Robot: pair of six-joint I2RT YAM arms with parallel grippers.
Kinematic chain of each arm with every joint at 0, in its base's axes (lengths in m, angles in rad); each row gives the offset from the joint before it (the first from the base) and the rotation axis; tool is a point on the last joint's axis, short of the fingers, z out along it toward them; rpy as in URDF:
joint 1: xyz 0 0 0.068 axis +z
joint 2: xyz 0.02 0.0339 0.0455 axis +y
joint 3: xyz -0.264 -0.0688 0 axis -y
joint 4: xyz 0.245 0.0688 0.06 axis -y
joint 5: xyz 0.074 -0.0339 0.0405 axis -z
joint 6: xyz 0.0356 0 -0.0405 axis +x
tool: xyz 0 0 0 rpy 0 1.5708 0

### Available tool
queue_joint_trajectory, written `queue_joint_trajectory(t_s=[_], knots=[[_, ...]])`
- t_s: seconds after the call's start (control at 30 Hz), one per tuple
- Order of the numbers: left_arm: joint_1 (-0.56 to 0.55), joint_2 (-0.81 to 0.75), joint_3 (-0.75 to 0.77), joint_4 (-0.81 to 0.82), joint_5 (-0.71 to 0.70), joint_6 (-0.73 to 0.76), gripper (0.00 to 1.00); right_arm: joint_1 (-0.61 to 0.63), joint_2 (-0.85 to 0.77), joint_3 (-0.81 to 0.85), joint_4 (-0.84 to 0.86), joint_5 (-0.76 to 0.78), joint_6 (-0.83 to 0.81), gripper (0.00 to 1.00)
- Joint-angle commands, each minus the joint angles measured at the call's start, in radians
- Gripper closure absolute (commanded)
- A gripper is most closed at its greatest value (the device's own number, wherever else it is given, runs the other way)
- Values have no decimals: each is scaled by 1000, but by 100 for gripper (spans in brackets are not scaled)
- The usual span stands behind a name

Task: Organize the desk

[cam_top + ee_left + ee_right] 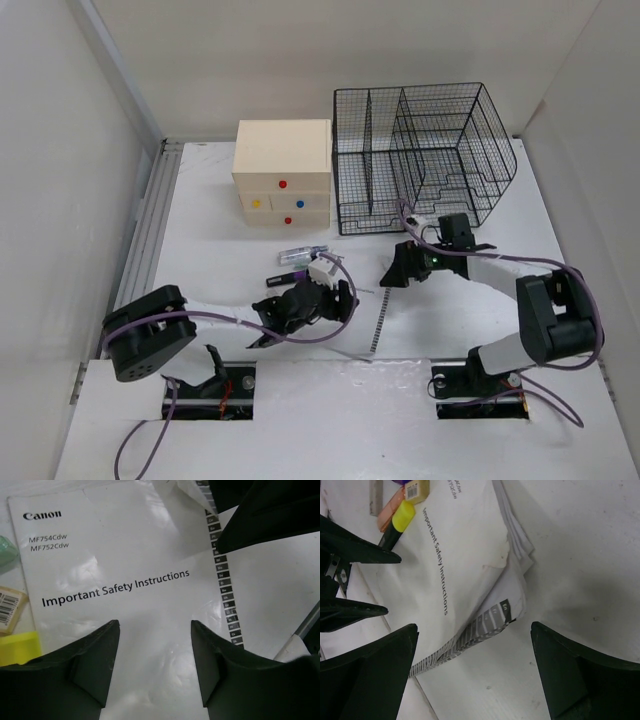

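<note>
The desk (220, 250) is a wide white tabletop. On it lies a white Canon "Important Safety Instructions" booklet (115, 580) (460, 555) (366, 315) with a grey tabbed edge. My left gripper (155, 625) (325, 305) hovers low over its cover, jaws apart with only paper showing between them. The right gripper (475, 630) (395, 272) stands wide open above the booklet's far corner, which curls up off the desk; nothing sits between its fingers.
A yellow highlighter (402, 515) (17, 647), an orange marker (387, 517) and a barcoded eraser (10, 607) lie at the booklet's left edge. A beige drawer box (283, 172) and a black wire-mesh organizer (420, 155) stand at the back. A ridged metal rail (150, 230) runs along the left.
</note>
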Motion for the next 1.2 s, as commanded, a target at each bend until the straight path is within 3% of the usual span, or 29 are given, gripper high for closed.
queue_joint_trajectory(t_s=[0.0,0.07,0.27,0.43,0.53,0.63,0.67,0.8,0.83,0.87,0.97,1.0,1.17], knots=[[-7,49,-14,92,-30,-14,45,12,40,-14,102,-2,22,1],[-7,82,-34,125,-13,-45,57,12,60,-14,111,-2,22,1],[-7,233,-91,313,32,-120,74,62,70,-14,121,27,31,1],[-7,342,-63,356,68,-143,97,130,107,4,130,27,31,5],[-7,393,-54,392,79,-166,100,173,126,16,141,18,31,10],[-7,421,-63,433,98,-177,100,195,165,36,151,8,31,36],[-7,433,-63,444,98,-177,100,195,181,47,151,-4,31,57],[-7,433,-63,453,107,-177,100,195,163,61,151,2,5,100],[-7,416,-63,453,107,-177,98,195,143,61,151,11,5,100],[-7,401,-72,453,107,-177,79,195,120,72,151,22,-6,100],[-7,265,-45,346,107,-142,50,195,14,112,74,73,-49,100],[-7,208,-30,289,107,-142,31,195,-12,151,43,88,-85,100],[-62,-213,68,-47,20,-35,18,195,-193,262,-105,241,-194,100]])
